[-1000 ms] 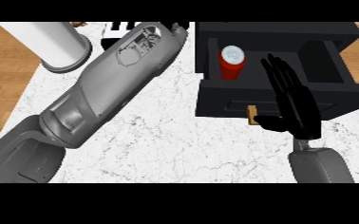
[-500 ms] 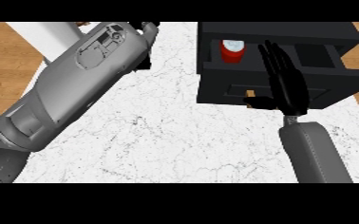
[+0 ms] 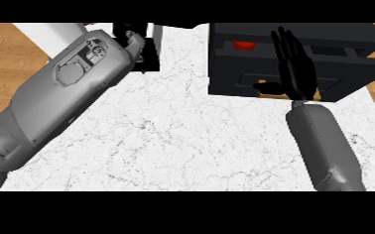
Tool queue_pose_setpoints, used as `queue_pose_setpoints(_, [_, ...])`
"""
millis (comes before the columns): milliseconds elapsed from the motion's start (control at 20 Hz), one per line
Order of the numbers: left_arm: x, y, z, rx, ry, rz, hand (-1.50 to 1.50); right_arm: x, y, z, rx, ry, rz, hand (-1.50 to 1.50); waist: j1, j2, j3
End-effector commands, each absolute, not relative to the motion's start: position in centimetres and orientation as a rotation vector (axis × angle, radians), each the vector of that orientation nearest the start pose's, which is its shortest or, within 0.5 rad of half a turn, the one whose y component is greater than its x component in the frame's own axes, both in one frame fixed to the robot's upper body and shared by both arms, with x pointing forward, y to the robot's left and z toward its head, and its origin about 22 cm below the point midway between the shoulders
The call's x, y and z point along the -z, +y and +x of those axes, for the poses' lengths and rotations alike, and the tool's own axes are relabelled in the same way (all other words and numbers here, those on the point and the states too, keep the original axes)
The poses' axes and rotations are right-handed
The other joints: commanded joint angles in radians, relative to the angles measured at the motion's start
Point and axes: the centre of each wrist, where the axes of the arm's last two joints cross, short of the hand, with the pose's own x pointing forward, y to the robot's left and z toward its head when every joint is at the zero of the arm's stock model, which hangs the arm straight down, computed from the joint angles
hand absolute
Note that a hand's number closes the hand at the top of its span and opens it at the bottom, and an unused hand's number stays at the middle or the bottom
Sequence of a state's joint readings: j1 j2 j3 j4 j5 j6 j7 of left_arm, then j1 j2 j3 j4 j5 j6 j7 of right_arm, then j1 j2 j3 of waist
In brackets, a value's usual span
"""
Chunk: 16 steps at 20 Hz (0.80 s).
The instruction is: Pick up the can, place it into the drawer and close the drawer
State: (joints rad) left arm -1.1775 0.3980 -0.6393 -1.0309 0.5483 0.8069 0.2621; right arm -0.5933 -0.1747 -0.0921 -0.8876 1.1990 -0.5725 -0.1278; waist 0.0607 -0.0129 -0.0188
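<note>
At the far left, beyond the left forearm, a white cylindrical object [image 3: 55, 33] lies on the white marbled countertop [image 3: 176, 139], next to a strip of wooden floor [image 3: 15, 54]. The left hand [image 3: 135, 42] shows at the top edge as a black shape past the grey forearm; whether its fingers are spread or curled cannot be told. To the right of it, the black box-shaped drawer unit [image 3: 242, 79] sits on the counter. The red can [image 3: 244, 45] shows only as a small red patch inside the drawer's dark opening, just left of the right hand's fingertips. The right hand [image 3: 294, 72] lies flat against the drawer front, fingers straight and slightly fanned, thumb sticking out to the left, holding nothing.
</note>
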Motion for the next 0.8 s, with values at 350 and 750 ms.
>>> queue_pose_setpoints(350, [-20.1, 12.9, 38.4, 0.074, -1.718, 0.232, -1.5, -4.1, -23.3, 42.9, -0.817, -1.651, -1.37, -1.5, 0.027, 0.031, 0.021])
queue_pose_setpoints(750, [-16.9, 15.2, 36.8, 0.081, -1.736, 0.245, -1.5, -4.8, -21.0, 44.1, -0.821, -1.678, -1.405, -1.5, 0.032, 0.037, 0.02])
